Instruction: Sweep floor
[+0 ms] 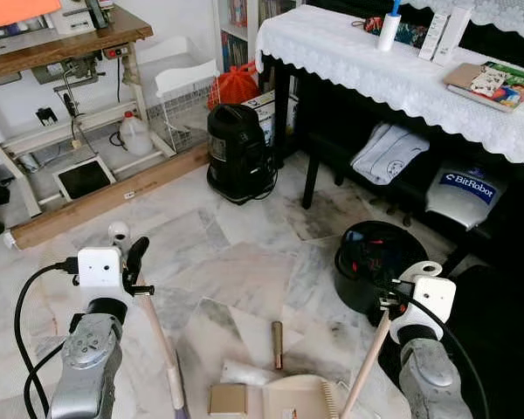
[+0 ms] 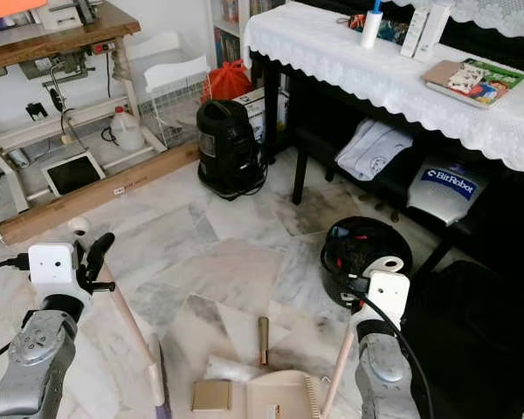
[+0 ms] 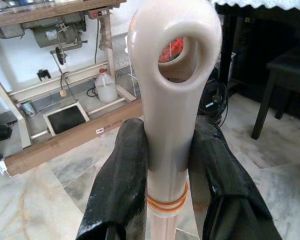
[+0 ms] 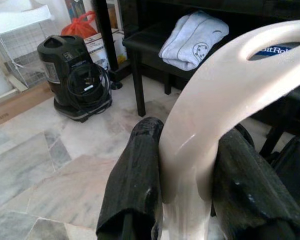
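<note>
My left gripper (image 1: 134, 262) is shut on the top of a cream broom handle (image 1: 162, 345) that slants down to the floor at the lower left; the looped handle end (image 3: 177, 50) sticks up between the black fingers (image 3: 122, 175). At the lower right, my right gripper (image 1: 393, 303) is shut on the curved cream handle (image 4: 225, 95) of a dustpan (image 1: 299, 397), which rests on the marble floor in front of me. Just before the pan lie a brown cylinder (image 1: 277, 343), a cardboard square (image 1: 228, 399) and a white scrap (image 1: 244, 374).
A black round bin (image 1: 375, 257) stands close to the right arm. Behind it are a lace-covered table (image 1: 358, 61) and a dark bench with a folded cloth (image 1: 389, 150). A black canister vacuum (image 1: 236, 153), a long cardboard box and a sewing table (image 1: 61, 39) lie ahead.
</note>
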